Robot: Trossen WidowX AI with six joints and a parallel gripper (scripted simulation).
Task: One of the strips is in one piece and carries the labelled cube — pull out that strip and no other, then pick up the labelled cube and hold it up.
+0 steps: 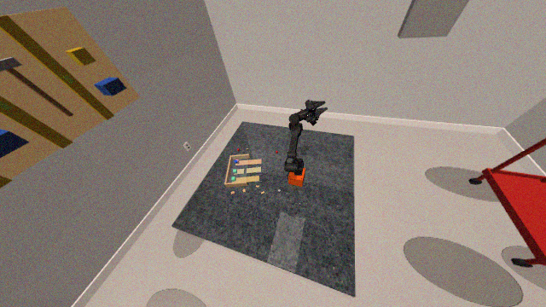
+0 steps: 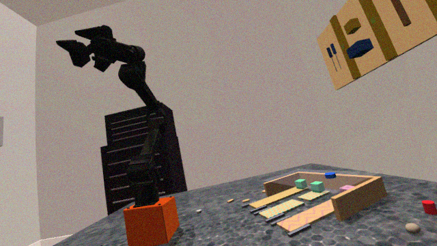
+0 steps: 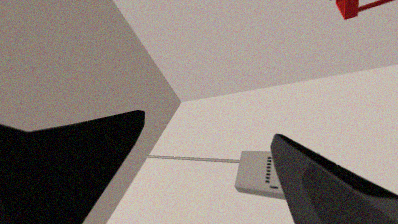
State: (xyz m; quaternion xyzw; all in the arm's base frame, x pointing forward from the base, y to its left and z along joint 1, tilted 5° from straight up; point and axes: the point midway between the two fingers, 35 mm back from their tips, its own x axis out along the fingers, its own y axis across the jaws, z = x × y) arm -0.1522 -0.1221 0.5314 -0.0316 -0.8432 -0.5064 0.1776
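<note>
My gripper (image 1: 326,106) (image 2: 66,37) (image 3: 208,128) is open and empty, raised high and away from the strips. Three strips run from a low wooden frame (image 1: 227,171) (image 2: 363,198). The zigzag-patterned strip (image 1: 253,162) (image 2: 302,216) is nearest in the exterior view; the frame wall hides its inner end, and a pink block (image 2: 347,188) shows behind that wall. The middle strip (image 1: 253,170) (image 2: 281,208) has a gap; a green cube (image 1: 235,170) (image 2: 317,186) is at its inner end. The plain yellowish strip (image 1: 252,179) (image 2: 276,199) has another green cube (image 1: 233,178) (image 2: 300,183). No label is readable.
A blue disc (image 2: 330,175) is at the frame's back. Dark bars (image 2: 299,230) lie by the strips' outer ends. A red cylinder (image 2: 429,207) and a stone (image 2: 412,227) lie outside the frame. The arm stands on an orange base (image 1: 296,177) (image 2: 150,223).
</note>
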